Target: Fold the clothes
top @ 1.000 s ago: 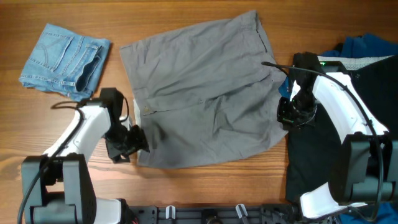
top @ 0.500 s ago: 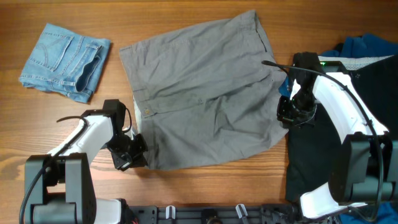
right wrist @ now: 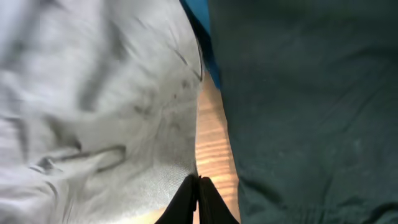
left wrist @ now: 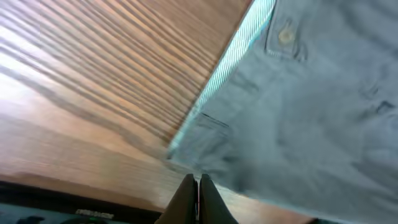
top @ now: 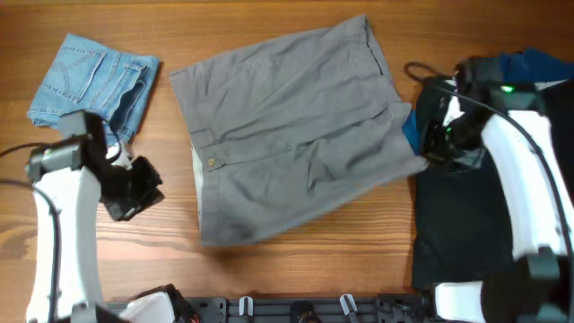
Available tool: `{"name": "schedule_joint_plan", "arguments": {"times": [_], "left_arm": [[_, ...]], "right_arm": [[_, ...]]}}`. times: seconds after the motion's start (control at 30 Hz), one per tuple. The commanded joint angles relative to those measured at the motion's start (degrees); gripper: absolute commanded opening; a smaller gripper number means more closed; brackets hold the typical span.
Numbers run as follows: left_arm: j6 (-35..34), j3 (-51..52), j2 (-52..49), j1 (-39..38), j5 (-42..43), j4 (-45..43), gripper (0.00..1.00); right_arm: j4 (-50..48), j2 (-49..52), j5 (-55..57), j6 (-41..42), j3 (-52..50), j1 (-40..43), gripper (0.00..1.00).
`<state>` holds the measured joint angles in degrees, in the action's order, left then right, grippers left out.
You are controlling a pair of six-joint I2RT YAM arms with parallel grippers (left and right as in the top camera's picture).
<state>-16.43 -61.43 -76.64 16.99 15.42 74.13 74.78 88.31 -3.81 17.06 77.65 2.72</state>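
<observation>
Robot lab: left arm (top: 58, 224) and right arm (top: 529, 179) flank wooden table (top: 359, 260).

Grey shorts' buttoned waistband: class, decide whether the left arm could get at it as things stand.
Probably yes. The left gripper, shut, is just off the waistband side of the grey shorts, with only bare table between and nothing lying on that edge.

Warm brown wooden counter (top: 269, 22) with darker streaky grain. Mid-counter lie plain grey shorts (top: 287, 135) with a pale mint, faintly striped lining (left wrist: 231, 65) and one tan button (top: 212, 162). At the far-left corner, faded light-blue denim shorts (top: 90, 85). Along the right edge, black trousers (top: 457, 224); at the far-right corner, a bright-blue garment (top: 529, 65). My left claw (top: 134, 190) and right claw (top: 437, 144) are black, on white arms (top: 67, 233).
</observation>
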Motion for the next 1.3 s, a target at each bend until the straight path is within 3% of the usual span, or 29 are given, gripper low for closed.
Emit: {"name": "schedule_joint_plan", "arguments": {"times": [0.0, 0.07, 0.17, 0.23, 0.57, 0.87, 1.03, 1.1, 1.13, 1.27], "left_arm": [[1.2, -1.11, 5.25, 2.36, -3.93, 1.84, 0.04], [1.22, -1.07, 6.75, 2.12, -0.79, 2.51, 0.07], [0.72, 0.96, 6.67, -1.81, 0.63, 1.68, 0.39], [-2.23, 4.61, 6.12, -5.49, 1.03, -1.7, 0.52], [-14.43, 22.73, -2.51, -21.92, 6.27, -15.21, 0.75], [-18.97, 28.26, -8.13, -22.25, 7.52, -23.69, 0.65], [-18.99, 28.48, -10.64, -22.25, 7.52, -26.03, 0.31], [-18.97, 28.48, -10.75, -22.25, 7.52, -26.64, 0.1], [-18.95, 28.48, -10.75, -22.25, 7.52, -26.64, 0.04], [-18.34, 28.3, -10.67, -22.14, 7.52, -26.36, 0.04]], "right_arm": [[0.24, -5.25, 0.79, 1.33, 3.1, 0.52, 0.04], [0.35, -7.21, 0.79, 1.31, 3.15, 0.52, 0.04], [1.09, -7.87, 0.76, 1.36, 3.13, 0.52, 0.04], [1.07, -7.85, 0.76, 1.33, 3.13, 0.52, 0.04], [-0.5, -7.85, 0.79, 1.09, 3.08, 0.52, 0.06], [-0.74, -7.85, 0.81, 0.94, 3.08, 0.52, 0.06], [-1.33, -7.85, 0.81, 0.92, 3.08, 0.52, 0.06], [-1.31, -7.85, 0.83, 0.94, 3.08, 0.52, 0.06], [-1.31, -7.85, 0.9, 0.96, 3.08, 0.52, 0.06], [-1.05, -7.85, 1.38, 0.96, 2.78, 0.52, 0.13]]}}
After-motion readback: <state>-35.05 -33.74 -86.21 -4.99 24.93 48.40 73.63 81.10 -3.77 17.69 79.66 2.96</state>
